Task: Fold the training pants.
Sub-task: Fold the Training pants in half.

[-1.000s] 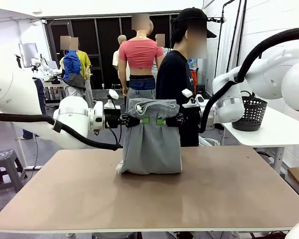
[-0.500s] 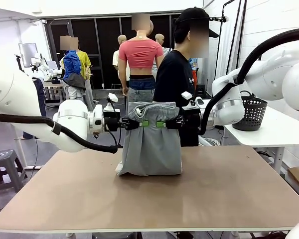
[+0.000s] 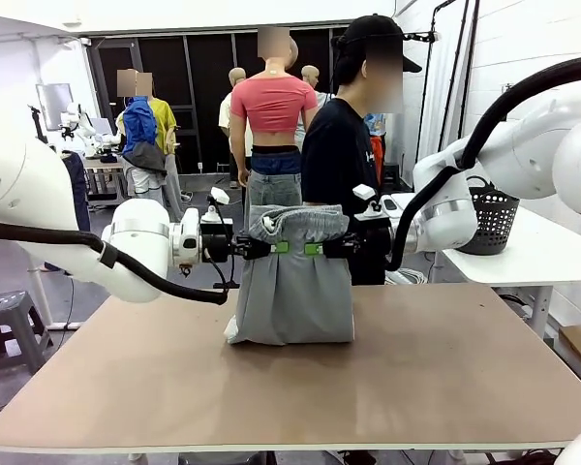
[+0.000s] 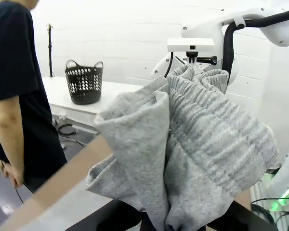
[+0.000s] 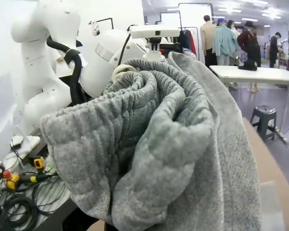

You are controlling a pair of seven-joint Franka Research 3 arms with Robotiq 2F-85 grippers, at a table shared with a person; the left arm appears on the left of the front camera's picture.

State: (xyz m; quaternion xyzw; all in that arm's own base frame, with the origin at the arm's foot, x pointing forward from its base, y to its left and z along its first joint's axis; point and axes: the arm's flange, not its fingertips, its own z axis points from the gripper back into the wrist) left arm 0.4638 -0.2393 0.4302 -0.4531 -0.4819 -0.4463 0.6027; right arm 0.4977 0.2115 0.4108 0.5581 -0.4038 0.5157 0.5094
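Training pants (image 3: 292, 286) hanging between left gripper (image 3: 269, 248) and right gripper (image 3: 327, 249), both clamped on waistband, hem resting near table (image 3: 416, 378) far edge, person (image 3: 341, 155) behind.

We count 1 pair of grey pants (image 3: 292, 281), 2 robot hands, left hand (image 3: 269, 248) & right hand (image 3: 326, 249), both clamped on the pants, 1 bench (image 3: 300, 387), 1 black basket (image 3: 488, 221), 1 person (image 3: 341, 160) at the far side.

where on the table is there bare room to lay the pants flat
The tabletop is bare along its near edge and on both sides of the training pants. It is crowded only at the far middle, where the pants' lower end rests on the wood, hanging from the left gripper and right gripper.
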